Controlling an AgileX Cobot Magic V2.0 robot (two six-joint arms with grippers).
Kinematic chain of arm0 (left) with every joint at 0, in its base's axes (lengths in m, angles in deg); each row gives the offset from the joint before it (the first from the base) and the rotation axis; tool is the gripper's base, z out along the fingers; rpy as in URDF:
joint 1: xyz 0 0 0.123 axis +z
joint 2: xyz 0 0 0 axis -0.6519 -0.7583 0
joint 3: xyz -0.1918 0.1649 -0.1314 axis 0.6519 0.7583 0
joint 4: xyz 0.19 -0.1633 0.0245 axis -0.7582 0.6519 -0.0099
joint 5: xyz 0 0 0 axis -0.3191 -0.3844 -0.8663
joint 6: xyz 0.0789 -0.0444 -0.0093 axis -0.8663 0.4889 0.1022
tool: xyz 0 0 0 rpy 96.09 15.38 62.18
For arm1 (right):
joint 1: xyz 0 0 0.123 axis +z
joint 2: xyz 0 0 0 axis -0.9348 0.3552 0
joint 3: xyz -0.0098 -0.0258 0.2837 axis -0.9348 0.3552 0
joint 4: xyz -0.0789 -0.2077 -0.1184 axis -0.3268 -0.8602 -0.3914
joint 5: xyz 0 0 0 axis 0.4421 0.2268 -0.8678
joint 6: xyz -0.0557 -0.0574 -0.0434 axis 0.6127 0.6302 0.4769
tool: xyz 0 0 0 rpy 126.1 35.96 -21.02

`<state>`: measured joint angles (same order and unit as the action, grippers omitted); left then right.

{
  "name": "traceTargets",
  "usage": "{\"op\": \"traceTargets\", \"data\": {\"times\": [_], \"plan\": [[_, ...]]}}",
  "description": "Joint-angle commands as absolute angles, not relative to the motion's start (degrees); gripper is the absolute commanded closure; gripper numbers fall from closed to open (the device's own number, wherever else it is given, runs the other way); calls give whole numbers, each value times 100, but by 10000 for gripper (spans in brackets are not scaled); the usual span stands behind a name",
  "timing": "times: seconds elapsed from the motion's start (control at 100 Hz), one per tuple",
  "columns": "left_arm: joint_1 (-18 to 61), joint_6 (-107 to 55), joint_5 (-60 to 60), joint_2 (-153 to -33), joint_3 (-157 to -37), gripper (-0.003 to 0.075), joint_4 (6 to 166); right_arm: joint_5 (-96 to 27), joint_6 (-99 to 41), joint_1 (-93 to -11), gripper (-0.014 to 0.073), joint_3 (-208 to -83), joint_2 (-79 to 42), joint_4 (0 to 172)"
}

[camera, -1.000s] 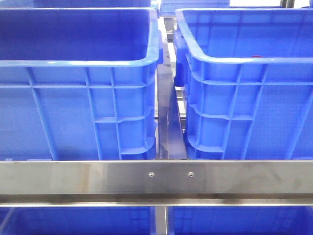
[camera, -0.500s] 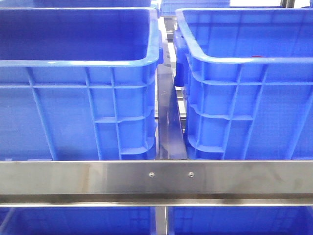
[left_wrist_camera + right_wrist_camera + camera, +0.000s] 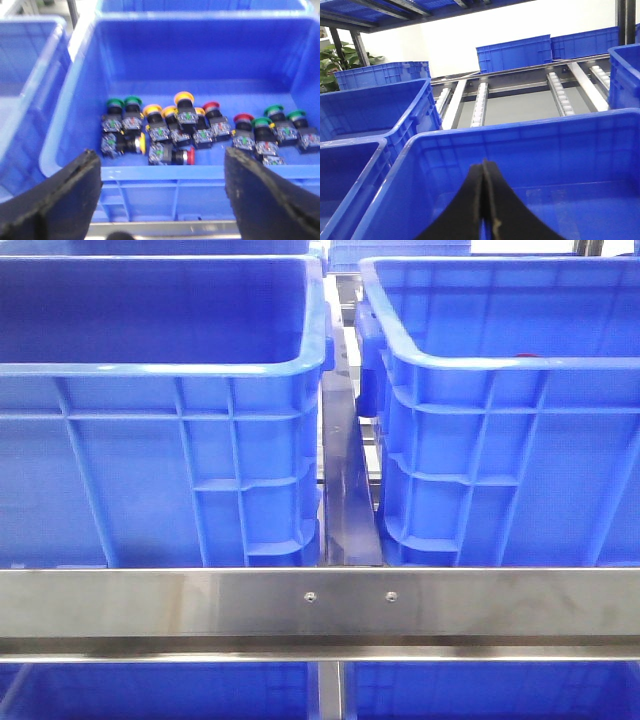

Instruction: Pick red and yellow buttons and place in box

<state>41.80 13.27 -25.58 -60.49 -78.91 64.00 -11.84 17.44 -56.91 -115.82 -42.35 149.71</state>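
Nothing moved since earlier front frame: two blue crates side by side behind steel rail [image 3: 320, 605]. Left gripper [image 3: 162, 200] jaws wide, empty, above crate [image 3: 160, 172] holding buttons: five yellow [image 3: 183, 97], three red [image 3: 211, 106], five green [image 3: 114, 103]. Right gripper [image 3: 484, 200] jaws pressed together, empty, over bare box [image 3: 520, 137].
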Motion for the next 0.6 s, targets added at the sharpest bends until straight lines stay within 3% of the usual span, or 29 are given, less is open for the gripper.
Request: {"op": "traceTargets", "data": {"times": [0.0, 0.59], "plan": [[4175, 1241, -2120, -6552, -8280, 218, 6640, -1177, 1791, -5714, 709, -11735, -4237, 14890], [3938, 191, -2486, -10665, -10598, 219, 7359, -1167, 1791, -5714, 709, -11735, -4237, 14890]]}}
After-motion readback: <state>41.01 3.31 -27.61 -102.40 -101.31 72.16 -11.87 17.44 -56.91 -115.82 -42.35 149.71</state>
